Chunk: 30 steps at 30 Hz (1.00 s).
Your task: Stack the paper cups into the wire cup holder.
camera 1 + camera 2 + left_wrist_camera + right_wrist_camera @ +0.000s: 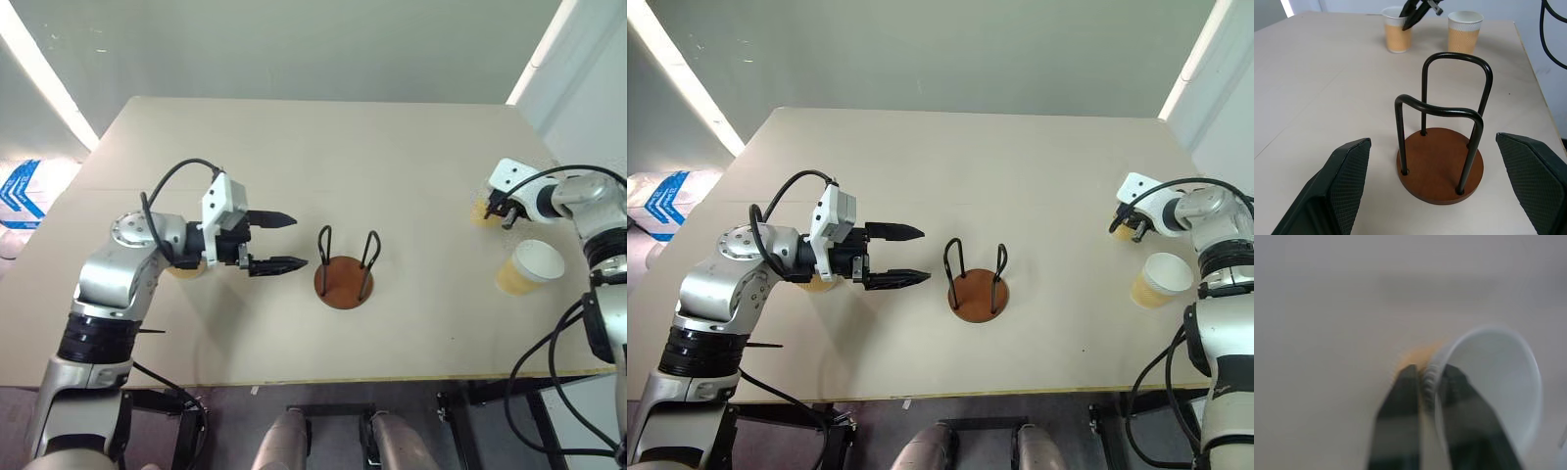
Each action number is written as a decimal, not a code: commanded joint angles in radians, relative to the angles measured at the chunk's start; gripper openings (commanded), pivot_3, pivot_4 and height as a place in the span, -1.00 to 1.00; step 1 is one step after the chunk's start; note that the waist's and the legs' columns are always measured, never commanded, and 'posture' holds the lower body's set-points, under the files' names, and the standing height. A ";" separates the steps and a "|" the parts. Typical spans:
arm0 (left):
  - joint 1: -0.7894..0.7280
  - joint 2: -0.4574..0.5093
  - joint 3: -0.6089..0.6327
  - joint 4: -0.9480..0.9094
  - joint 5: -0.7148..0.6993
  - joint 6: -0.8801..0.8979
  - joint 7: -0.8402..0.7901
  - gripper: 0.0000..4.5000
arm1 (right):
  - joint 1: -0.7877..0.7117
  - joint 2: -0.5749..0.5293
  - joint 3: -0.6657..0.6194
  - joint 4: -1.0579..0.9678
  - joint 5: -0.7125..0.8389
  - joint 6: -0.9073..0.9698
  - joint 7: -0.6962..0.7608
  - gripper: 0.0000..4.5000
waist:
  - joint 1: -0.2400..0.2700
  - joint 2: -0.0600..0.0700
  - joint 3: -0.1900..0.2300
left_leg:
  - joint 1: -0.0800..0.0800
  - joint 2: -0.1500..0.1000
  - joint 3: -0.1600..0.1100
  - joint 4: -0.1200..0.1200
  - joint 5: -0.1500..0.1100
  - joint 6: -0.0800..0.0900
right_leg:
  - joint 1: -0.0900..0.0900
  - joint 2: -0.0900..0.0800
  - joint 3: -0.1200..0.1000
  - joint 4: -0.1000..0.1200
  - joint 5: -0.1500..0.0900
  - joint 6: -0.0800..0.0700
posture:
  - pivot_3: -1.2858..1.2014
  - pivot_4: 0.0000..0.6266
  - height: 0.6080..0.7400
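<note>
Head views show us the cup holder [343, 281] upright near the middle of the table [294, 157]. Our left gripper [279, 242] hangs just to its left, spread wide and holding nothing. Our right gripper [498, 213] is at one paper cup [483, 212] by the right edge; a second cup [529, 267] stands nearer.

Left wrist view: the holder sits between our parted fingers [1342, 181].

Right wrist view: our right fingers [1403, 401] pinch that cup's wall, one inside, one outside.
</note>
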 commanded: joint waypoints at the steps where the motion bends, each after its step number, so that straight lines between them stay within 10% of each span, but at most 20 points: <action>1: -0.028 -0.015 0.023 -0.015 0.005 -0.036 0.033 1.00 | -0.012 -0.008 -0.029 -0.019 0.015 -0.016 0.013 -0.99 | 0.000 0.000 0.000 | 0.000 0.000 0.000 0.000 0.000 0.000 | 0.000 0.000 0.000 0.000 0.000 0.000 | 0.03 -0.52 1.00; 21: -0.071 0.013 0.157 0.024 -0.134 0.011 0.037 1.00 | 0.044 -0.132 -0.169 -0.338 0.172 0.166 0.306 -0.99 | -0.001 0.001 0.000 | 0.000 0.001 0.000 -0.008 0.006 -0.006 | -0.002 0.000 -0.001 0.000 0.001 -0.003 | 0.03 -0.52 1.00; 30: -0.069 0.028 0.188 0.026 -0.157 0.007 0.009 1.00 | 0.191 -0.274 -0.269 -1.463 0.560 0.855 0.530 -0.99 | -0.012 0.002 0.001 | 0.000 0.003 0.001 -0.011 0.013 -0.018 | -0.003 0.002 -0.003 -0.001 -0.001 -0.007 | 0.03 -0.52 1.00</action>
